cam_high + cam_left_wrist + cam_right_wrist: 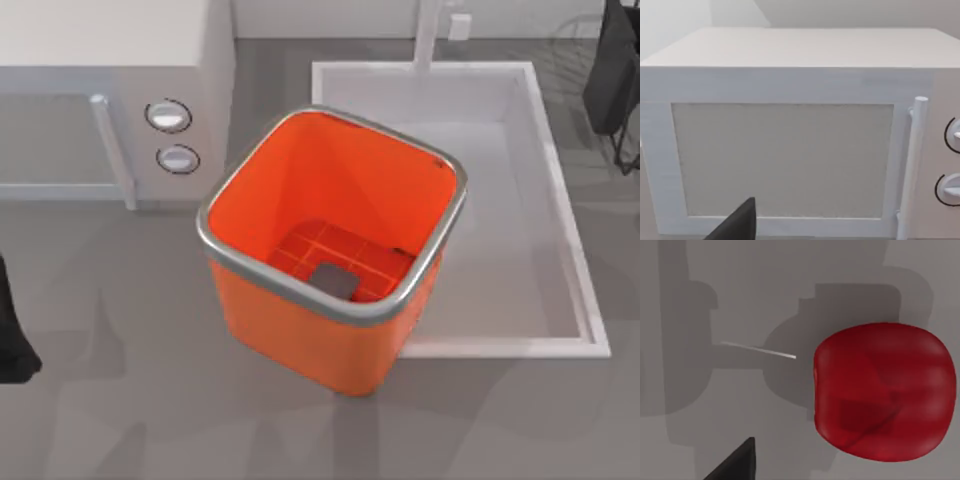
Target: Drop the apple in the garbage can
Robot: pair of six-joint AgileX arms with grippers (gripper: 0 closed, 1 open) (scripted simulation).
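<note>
The garbage can is a large bright orange square bin with a silver rim, standing open in the middle of the table. Its grid floor with a grey square shows inside. The apple, dark red and round, lies on a grey surface close below my right wrist camera, beside one dark fingertip and not touching it. My right arm is out of the top camera's view. My left arm is parked at the left edge, and its fingertip faces the microwave door.
A white microwave with two knobs and a bar handle stands at the back left, close to the can. A white sink basin lies directly right of and behind the can. Open grey tabletop runs along the front.
</note>
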